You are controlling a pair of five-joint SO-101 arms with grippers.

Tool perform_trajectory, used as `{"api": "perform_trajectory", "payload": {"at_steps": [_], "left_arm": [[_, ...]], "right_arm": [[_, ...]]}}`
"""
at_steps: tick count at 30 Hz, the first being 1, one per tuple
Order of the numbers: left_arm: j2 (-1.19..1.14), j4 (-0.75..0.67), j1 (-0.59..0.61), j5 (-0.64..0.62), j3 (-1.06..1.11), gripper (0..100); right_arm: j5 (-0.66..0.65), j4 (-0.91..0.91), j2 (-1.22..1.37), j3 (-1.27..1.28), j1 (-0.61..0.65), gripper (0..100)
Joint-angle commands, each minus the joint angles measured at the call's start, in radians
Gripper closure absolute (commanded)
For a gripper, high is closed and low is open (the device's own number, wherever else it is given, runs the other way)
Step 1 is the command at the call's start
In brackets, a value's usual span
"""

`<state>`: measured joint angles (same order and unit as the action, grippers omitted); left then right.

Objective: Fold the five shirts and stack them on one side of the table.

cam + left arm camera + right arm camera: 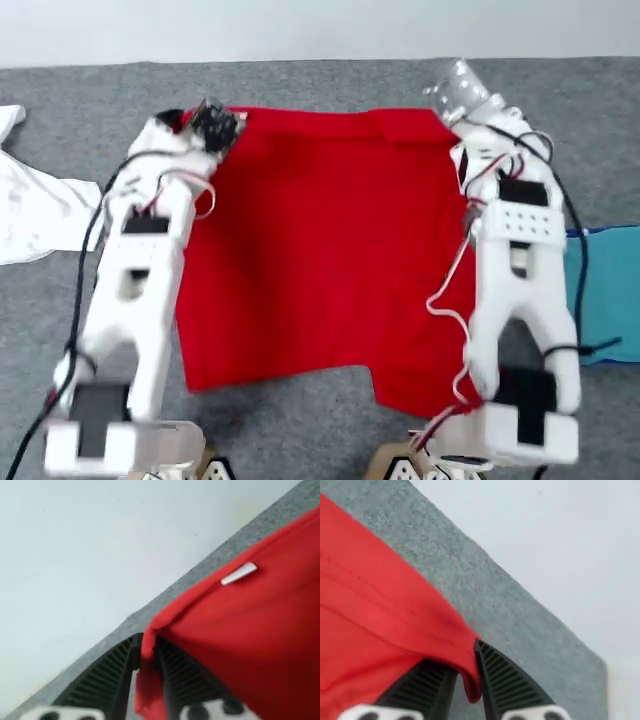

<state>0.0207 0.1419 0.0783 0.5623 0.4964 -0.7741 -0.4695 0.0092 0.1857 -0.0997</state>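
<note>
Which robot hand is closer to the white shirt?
The left. The left gripper pinches the red shirt's far corner on the white shirt's side, apart from it. The right gripper pinches the opposite far corner, with the whole red shirt in between.

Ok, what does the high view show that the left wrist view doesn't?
High view adds the white shirt and teal shirt at opposite table sides, plus the right gripper at the red shirt's far corner. Left wrist view adds a small white tag on the red fabric. Shared: red shirt, the left gripper clamping its corner, grey table.
</note>
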Motion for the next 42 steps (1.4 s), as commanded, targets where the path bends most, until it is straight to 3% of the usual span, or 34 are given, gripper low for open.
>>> {"api": "perform_trajectory", "payload": {"at_steps": [1, 7, 14, 21, 29, 40, 42], "left_arm": [[-0.178, 0.069, -0.009, -0.017, -0.259, 100], [-0.457, 0.104, -0.011, -0.115, -0.565, 100], [-0.569, 0.396, -0.028, -0.115, -0.811, 100], [-0.574, 0.683, -0.037, -0.095, -0.920, 100], [-0.585, 1.169, -0.038, 0.158, -1.053, 100], [-0.585, 1.608, -0.035, 0.555, -1.061, 100], [-0.575, 1.610, -0.026, 0.583, -1.044, 100]], "right_arm": [[0.052, -0.015, 0.107, -0.193, 0.005, 98.5], [0.058, -0.021, 0.325, -0.416, 0.004, 98.5], [0.057, -0.030, 0.392, -0.509, 0.008, 98.5], [0.017, -0.300, 0.392, -0.583, 0.010, 98.5], [-0.028, -0.719, 0.389, -0.727, 0.007, 98.5], [-0.094, -1.259, 0.390, -0.934, 0.008, 98.5], [-0.097, -1.330, 0.390, -0.954, 0.008, 98.5]]}}
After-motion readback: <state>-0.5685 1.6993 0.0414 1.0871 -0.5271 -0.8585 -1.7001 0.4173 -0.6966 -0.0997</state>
